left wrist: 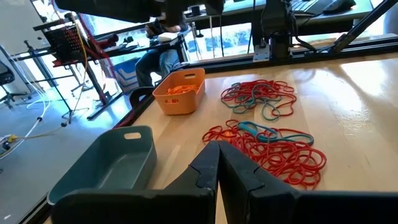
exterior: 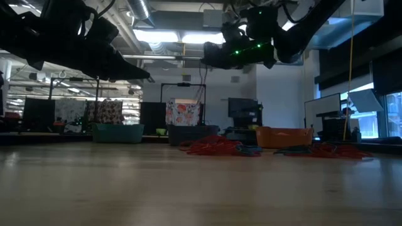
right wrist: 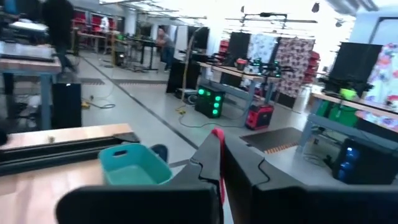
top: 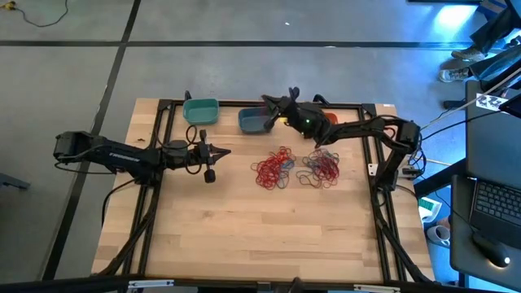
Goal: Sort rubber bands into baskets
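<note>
- The table (top: 244,236) is pale wood planks edged by a black metal frame, standing on a grey concrete floor crossed by dark lines.
- Three baskets sit along the far edge: the teal basket (top: 200,111), the slate blue basket (top: 252,121) next to it, and the orange basket (left wrist: 180,92), which from overhead is mostly hidden under the right arm.
- The rubber bands lie in two loose piles mid-table, one pile (top: 273,168) mostly red, the other pile (top: 321,169) red with some blue; some orange ones already lie in the orange basket.
- The right gripper (top: 273,107) hangs above the slate blue basket, fingers pinched together on a red band (right wrist: 219,163) that dangles between them.
- The left gripper (top: 225,152) waits raised over the table's left part, closed and holding nothing.
- Beyond the table: workbenches, monitors, patterned fabric panels, and a person (right wrist: 60,31) standing far down the hall.
</note>
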`<state>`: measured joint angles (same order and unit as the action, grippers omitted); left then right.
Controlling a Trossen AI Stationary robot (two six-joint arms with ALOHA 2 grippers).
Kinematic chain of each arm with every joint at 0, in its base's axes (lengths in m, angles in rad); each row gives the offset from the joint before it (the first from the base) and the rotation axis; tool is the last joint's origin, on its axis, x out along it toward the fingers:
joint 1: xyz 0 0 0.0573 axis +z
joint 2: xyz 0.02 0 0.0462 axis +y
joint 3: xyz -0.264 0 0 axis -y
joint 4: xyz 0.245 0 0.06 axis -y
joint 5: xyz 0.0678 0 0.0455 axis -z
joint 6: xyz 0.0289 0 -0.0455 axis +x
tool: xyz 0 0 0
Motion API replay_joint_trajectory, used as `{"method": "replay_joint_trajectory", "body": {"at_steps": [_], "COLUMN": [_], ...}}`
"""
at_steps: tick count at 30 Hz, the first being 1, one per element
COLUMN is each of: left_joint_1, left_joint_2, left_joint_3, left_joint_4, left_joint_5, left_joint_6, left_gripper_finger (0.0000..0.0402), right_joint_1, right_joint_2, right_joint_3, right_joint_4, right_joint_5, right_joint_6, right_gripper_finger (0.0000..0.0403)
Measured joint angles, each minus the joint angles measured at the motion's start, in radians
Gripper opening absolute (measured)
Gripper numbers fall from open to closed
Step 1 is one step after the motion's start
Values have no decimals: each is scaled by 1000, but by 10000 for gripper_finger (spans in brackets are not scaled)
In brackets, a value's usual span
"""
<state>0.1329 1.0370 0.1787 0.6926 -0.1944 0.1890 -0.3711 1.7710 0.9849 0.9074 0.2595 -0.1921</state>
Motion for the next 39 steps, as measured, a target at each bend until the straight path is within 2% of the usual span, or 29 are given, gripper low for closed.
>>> {"method": "replay_joint_trajectory", "body": {"at_steps": [9,15,24,27,33,39], "left_joint_1": [0,0,0,0,0,0], "left_joint_2": [0,0,0,0,0,0], "left_joint_3": [0,0,0,0,0,0], "left_joint_4": [6,3,-1,-1,-1,-8], "left_joint_5": [0,0,0,0,0,0], "left_joint_6": [1,1,2,2,-3,-3], "left_gripper_finger": [5,5,5,5,5,5], "right_joint_1": [-51,-49,-48,-48,-48,-33], "right_joint_2": [4,90,176,176,116,-19], "right_joint_3": [57,118,146,146,147,147], "right_joint_4": [-49,-84,-398,-474,-638,-919], "right_joint_5": [-9,-9,-1,7,-18,-141], "right_joint_6": [10,12,21,30,28,80], "right_gripper_finger": [14,14,19,41,128,181]}}
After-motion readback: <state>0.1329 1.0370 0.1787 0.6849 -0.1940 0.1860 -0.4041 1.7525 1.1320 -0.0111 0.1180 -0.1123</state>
